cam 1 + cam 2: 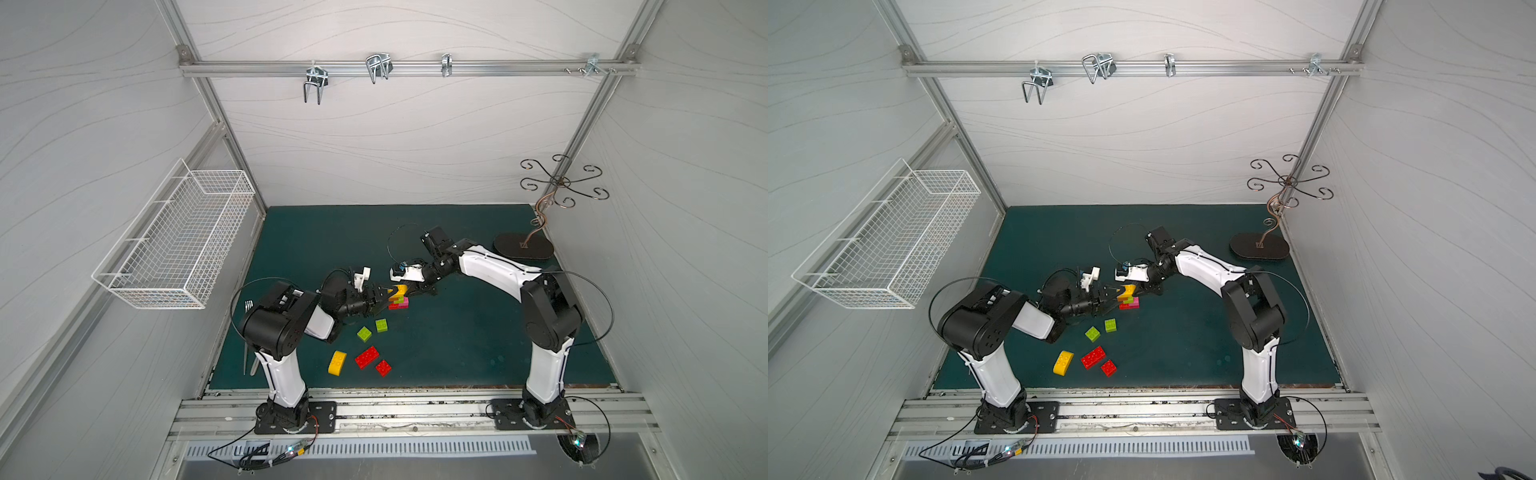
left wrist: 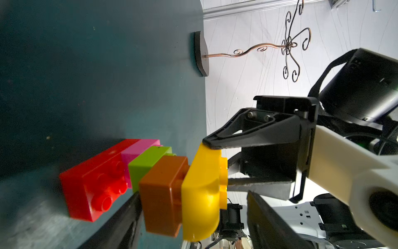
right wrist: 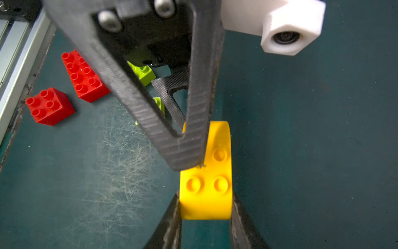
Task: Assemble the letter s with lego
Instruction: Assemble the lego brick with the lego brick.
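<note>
While white wave-patterned panels (image 1: 395,137) on an aluminium frame (image 1: 407,67) wall in the cell, a dark teal mat (image 1: 457,345) covers its floor; the right wrist view shows it scuffed with pale scratches. A white wire basket (image 1: 174,237) hangs on the left wall, and a scrolled copper-toned stand (image 1: 524,246) sits at the mat's far right corner. Both arms reach to mid-mat, where the lego stack stands. A red oblong brick (image 2: 92,187) lies on the mat, with a pink brick on it and a lime green brick (image 2: 148,166) on the pink one. An orange-brown brick (image 2: 161,194) comes next and a yellow round-topped brick (image 3: 206,194) is uppermost, with brown studs showing beneath it. The right gripper (image 1: 406,291) is clamped on that yellow brick's two sides. The left gripper (image 1: 384,299) is turned on edge, its jaws apart above and below the brown and yellow bricks, gripping nothing. Nearer the arm bases lie a loose red oblong (image 1: 367,357), a loose yellow brick (image 1: 337,363), two lime green squares (image 1: 364,333) (image 1: 381,325) and a red square (image 1: 383,368).
</note>
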